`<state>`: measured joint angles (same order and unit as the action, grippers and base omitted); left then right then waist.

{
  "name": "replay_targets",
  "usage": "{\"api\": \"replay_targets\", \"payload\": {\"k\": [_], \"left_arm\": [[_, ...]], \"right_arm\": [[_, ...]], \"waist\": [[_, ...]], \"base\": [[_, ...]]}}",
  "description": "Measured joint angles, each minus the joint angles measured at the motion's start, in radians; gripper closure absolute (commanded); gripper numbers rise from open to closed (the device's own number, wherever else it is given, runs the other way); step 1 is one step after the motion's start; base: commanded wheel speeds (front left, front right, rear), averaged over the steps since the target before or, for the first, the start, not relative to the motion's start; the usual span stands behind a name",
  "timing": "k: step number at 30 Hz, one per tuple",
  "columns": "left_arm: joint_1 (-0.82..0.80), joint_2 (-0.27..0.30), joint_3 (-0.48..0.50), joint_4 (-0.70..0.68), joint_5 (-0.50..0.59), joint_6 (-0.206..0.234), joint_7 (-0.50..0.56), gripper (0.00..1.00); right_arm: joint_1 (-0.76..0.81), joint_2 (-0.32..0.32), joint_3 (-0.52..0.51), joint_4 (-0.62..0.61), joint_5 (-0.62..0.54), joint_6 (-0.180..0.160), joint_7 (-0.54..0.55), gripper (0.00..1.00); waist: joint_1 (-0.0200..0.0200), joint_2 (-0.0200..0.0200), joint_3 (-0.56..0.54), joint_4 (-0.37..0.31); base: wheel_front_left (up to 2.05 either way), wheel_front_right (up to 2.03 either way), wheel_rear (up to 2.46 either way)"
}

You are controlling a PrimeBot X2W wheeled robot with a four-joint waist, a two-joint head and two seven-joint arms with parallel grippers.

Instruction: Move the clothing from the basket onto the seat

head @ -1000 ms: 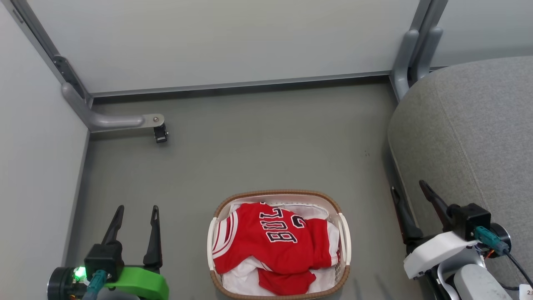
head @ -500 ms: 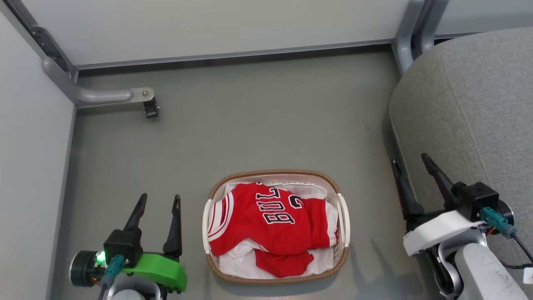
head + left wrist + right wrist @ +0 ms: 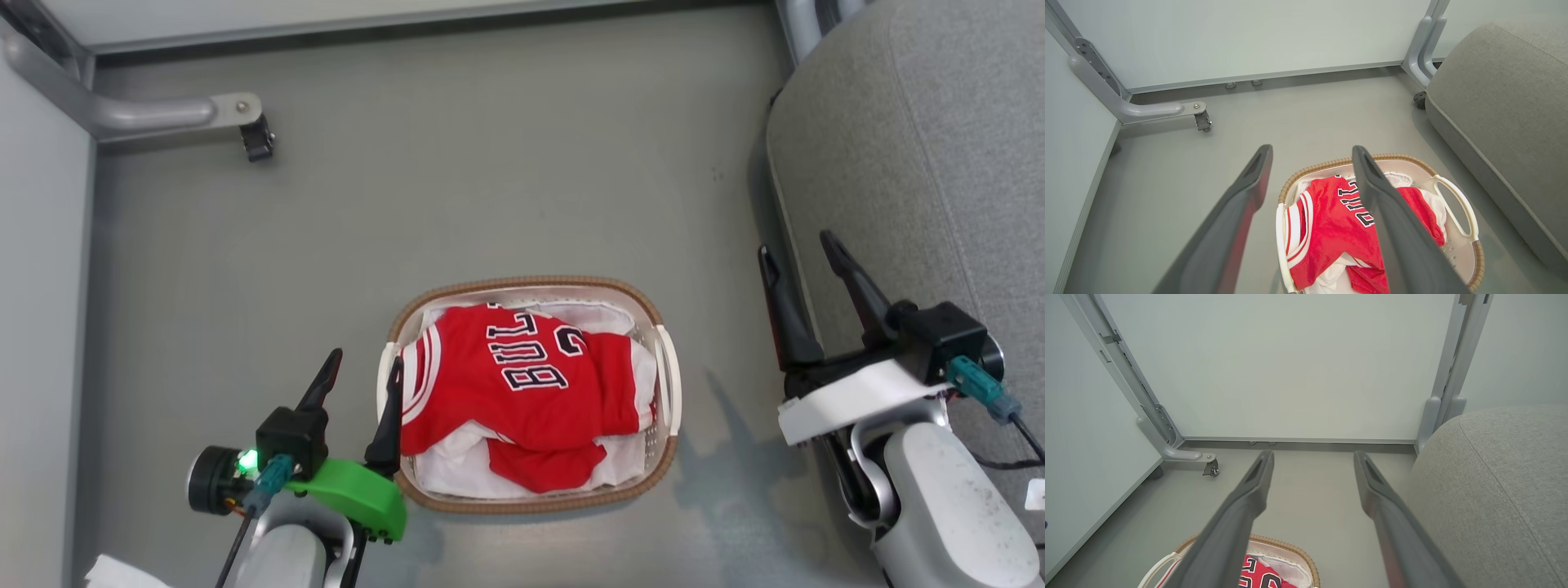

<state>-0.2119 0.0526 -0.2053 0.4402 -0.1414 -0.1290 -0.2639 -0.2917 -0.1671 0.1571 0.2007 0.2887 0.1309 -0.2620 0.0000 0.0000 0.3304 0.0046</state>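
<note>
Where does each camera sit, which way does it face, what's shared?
Head view: on the head, looking down at the basket; left end effector and right end effector show.
Left wrist view: left wrist, facing the jersey between its own fingers.
Right wrist view: right wrist, facing the wall panel past its fingers.
All share basket and seat.

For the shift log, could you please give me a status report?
Left claw open at the basket. Right claw open beside the seat. Clothing in the basket, ungrasped. Nothing in the way.
</note>
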Motion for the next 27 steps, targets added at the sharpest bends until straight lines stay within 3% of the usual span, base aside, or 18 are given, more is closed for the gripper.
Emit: {"api": "replay_targets", "payload": {"k": [14,27], "left_arm": [[-0.207,0.016,-0.139,0.211,-0.057,0.0,0.0,0.0],[-0.395,0.038,-0.237,0.357,-0.035,0.0,0.0,0.0]], "right_arm": [[-0.14,0.027,0.025,-0.122,-0.015,0.0,0.0,0.0],[-0.238,0.053,0.046,-0.216,-0.021,0.0,0.0,0.0]], "waist": [[0.0001,0.0,0.18,-0.047],[0.0002,0.0,0.363,-0.099]], "base": [[0.0,0.0,0.0],[0.0,0.0,0.0]]}}
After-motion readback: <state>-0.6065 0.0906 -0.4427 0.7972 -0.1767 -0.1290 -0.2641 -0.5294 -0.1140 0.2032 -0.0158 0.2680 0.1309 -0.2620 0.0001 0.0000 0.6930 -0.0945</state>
